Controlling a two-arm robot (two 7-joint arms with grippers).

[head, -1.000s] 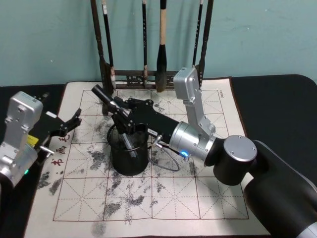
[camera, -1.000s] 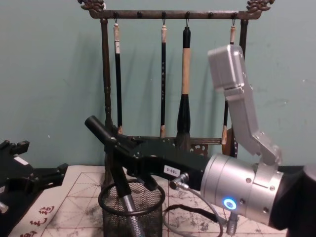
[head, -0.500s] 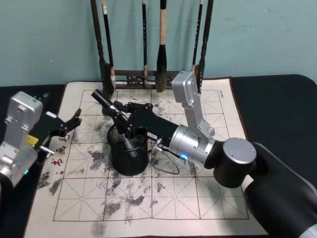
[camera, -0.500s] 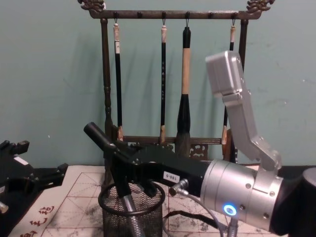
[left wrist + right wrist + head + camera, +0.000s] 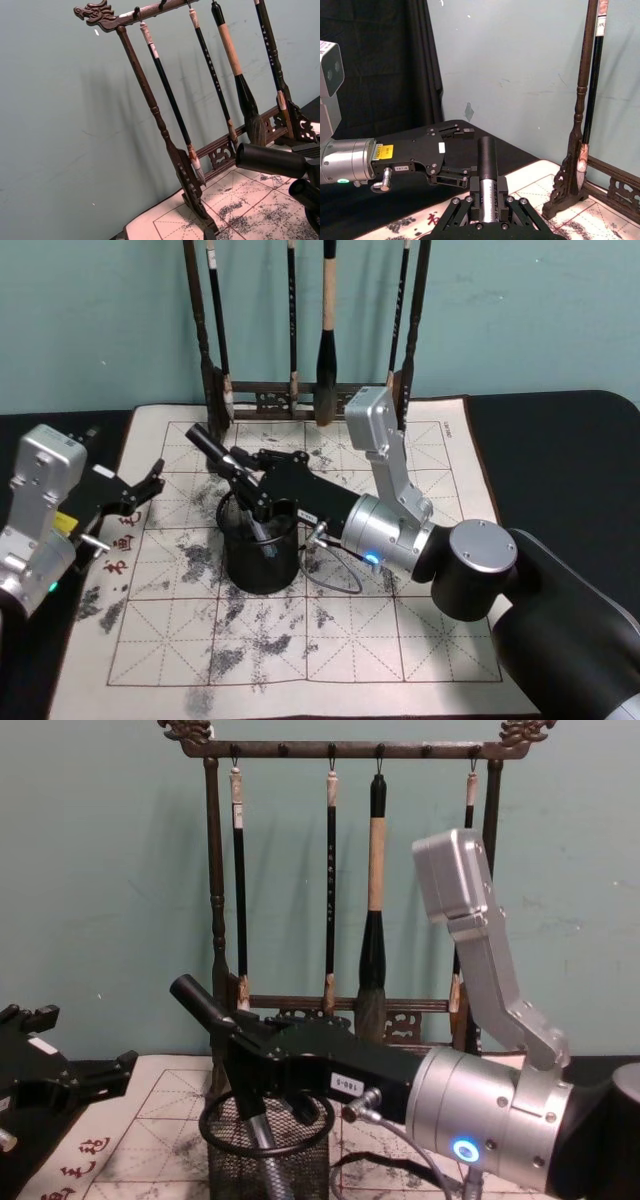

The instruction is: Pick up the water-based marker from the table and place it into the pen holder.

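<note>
- Lowering since a second ago, the right gripper (image 5: 245, 502) is clamping the tilted marker (image 5: 232, 487), tip inside the pen holder (image 5: 260, 550).
- Releasing while leaning risks tipping the cup.
- Left gripper (image 5: 140, 487) is idling, fingers apart.

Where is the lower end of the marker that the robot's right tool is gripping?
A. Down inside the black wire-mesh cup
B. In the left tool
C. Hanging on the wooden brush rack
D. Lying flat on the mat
A: the right tool holds the black-capped, silver-barrelled marker tilted, its lower end inside the small black wire-mesh cup.
</note>
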